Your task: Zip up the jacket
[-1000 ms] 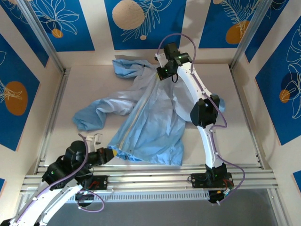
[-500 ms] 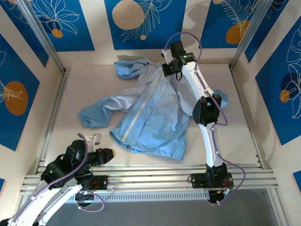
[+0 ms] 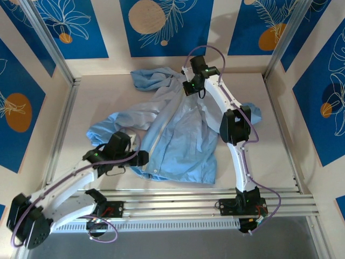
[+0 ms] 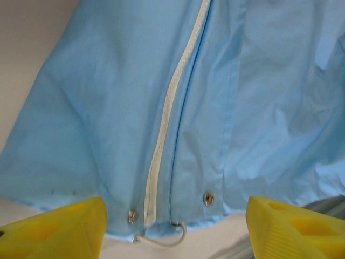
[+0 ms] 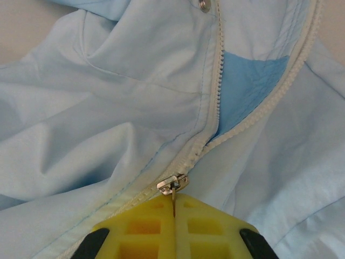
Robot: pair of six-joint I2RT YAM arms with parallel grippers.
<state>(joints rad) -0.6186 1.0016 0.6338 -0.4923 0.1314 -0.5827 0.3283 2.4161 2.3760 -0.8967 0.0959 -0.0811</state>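
The light-blue jacket [image 3: 180, 137] lies spread on the table, its white zipper [image 3: 161, 127] running from the near hem toward the collar. My left gripper [image 3: 142, 158] hovers at the near hem; in the left wrist view its yellow fingers [image 4: 54, 232] stand wide open on either side of the zipper's bottom end [image 4: 150, 210], holding nothing. My right gripper [image 3: 189, 86] is near the collar. In the right wrist view the right gripper [image 5: 175, 200] is shut on the zipper pull [image 5: 173, 197], just under the metal slider [image 5: 172, 184]. Above the slider the teeth [image 5: 253, 116] spread apart.
Metal snaps [image 4: 207, 198] and a cord loop [image 4: 161, 241] sit at the hem. One sleeve [image 3: 108, 127] trails left and the hood [image 3: 148, 78] lies by the back wall. Aluminium rails [image 3: 178, 197] cross the near edge, and upright posts [image 3: 51, 43] flank the table.
My left gripper let go of the hem, opened, and its arm swung forward to the hem again. The jacket barely moved, like the right gripper, which stays shut.
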